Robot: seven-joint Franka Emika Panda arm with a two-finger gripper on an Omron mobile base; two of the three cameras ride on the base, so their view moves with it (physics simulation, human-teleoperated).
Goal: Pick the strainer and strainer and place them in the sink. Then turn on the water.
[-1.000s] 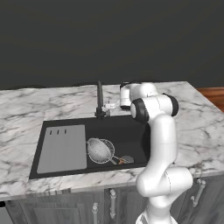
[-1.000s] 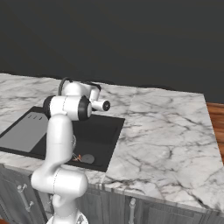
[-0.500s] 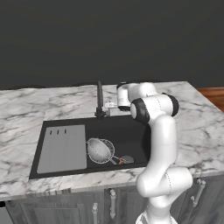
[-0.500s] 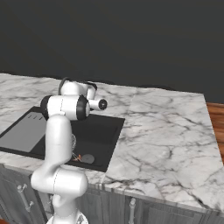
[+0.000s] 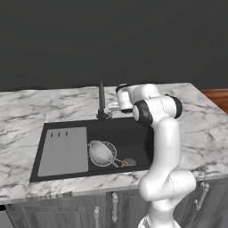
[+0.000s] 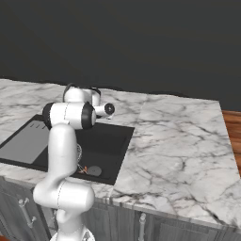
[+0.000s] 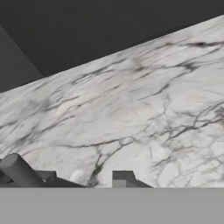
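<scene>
Reaching at the slim black tap (image 5: 101, 100), nudge its lever gently; your gripper's (image 5: 111, 106) finger state can't be told, silvery mesh strainer (image 5: 102, 152) probably settled.

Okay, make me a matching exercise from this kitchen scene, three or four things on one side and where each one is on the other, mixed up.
Things:
1. strainer
2. drainboard
3. tap
4. gripper

Places:
A. at the sink's back edge, rising from the counter
B. lying in the black basin
C. flat panel at the sink's left end in the left base view
D. close beside the tap, above the counter

Pairs: 1-B, 2-C, 3-A, 4-D
</scene>
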